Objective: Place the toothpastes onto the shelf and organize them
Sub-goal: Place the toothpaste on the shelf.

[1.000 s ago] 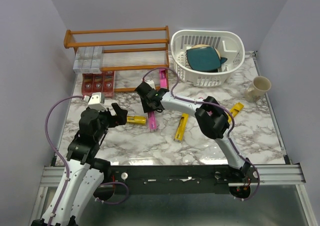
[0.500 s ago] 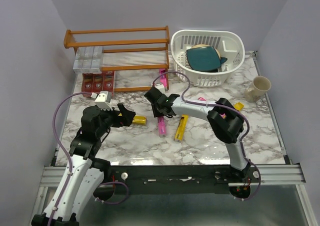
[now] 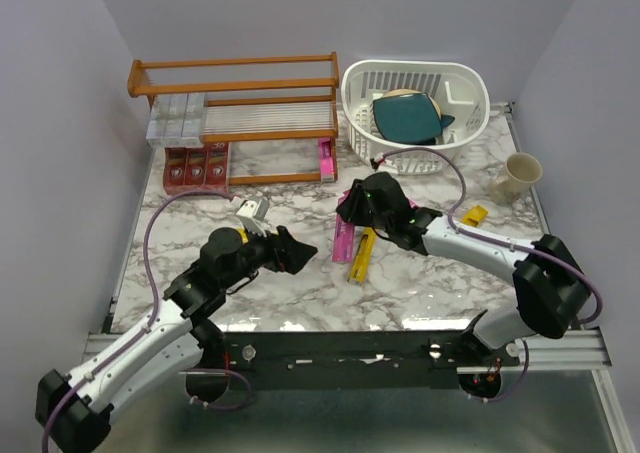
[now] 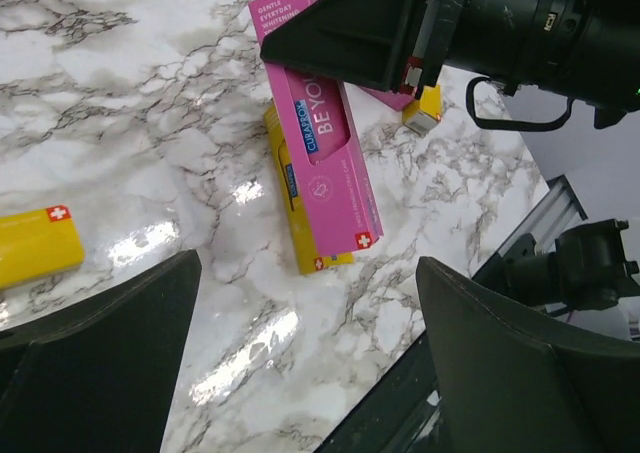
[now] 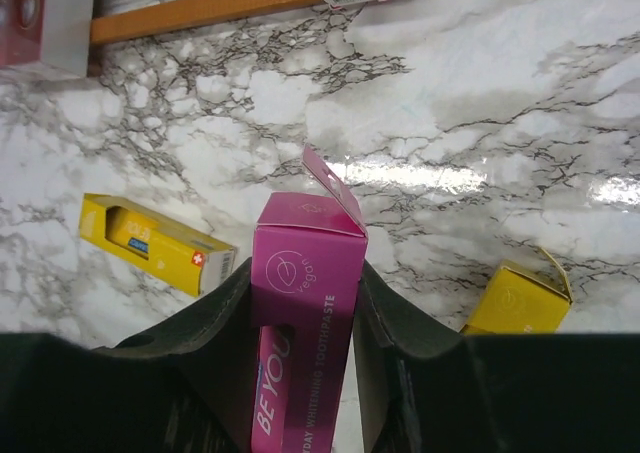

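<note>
Marble tabletop [image 3: 400, 293], grey walls [image 3: 330, 13]; left end effector [image 4: 310, 363] spread, right end effector [image 5: 305, 313] pinching toothpaste [image 4: 325, 163].

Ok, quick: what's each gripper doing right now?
Left gripper: open, holding nothing.
Right gripper: closed on a pink toothpaste box.

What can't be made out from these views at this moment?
Top view: the body of the right gripper hides its hold on the pink carton.
Left wrist: the pink carton covers most of a yellow carton; another yellow carton is cut by the left edge.
Top view: the teal item in the basket is too small to identify.
Any view: whether the pink carton's lower end touches the table.
</note>
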Robot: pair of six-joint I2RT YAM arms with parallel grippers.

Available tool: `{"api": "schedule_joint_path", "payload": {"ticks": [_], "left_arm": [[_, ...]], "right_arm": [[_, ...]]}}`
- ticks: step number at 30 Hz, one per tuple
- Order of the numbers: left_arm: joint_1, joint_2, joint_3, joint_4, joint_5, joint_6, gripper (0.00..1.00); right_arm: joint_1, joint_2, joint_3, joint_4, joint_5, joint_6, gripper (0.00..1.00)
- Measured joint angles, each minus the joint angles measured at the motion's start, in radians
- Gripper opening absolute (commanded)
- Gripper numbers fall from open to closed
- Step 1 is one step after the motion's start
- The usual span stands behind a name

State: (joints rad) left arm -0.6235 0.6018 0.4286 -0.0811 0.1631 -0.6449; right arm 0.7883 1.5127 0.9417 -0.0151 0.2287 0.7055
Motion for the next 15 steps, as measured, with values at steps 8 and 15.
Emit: {"api": "schedule_joint_path", "payload": {"ticks": [8, 15], "left_arm": [[-0.309, 0.145, 0.001, 0.214, -0.338, -0.011, 0.99], [-0.492, 0.285, 0.001, 0.38, -0.533, 0.018, 0.99]], "right_arm": [[-0.089, -0.196, -0.184, 0.108, -0.067, 0.12, 0.39], [-0.159, -0.301, -0.307, 0.182, -0.133, 0.225, 0.39]]}}
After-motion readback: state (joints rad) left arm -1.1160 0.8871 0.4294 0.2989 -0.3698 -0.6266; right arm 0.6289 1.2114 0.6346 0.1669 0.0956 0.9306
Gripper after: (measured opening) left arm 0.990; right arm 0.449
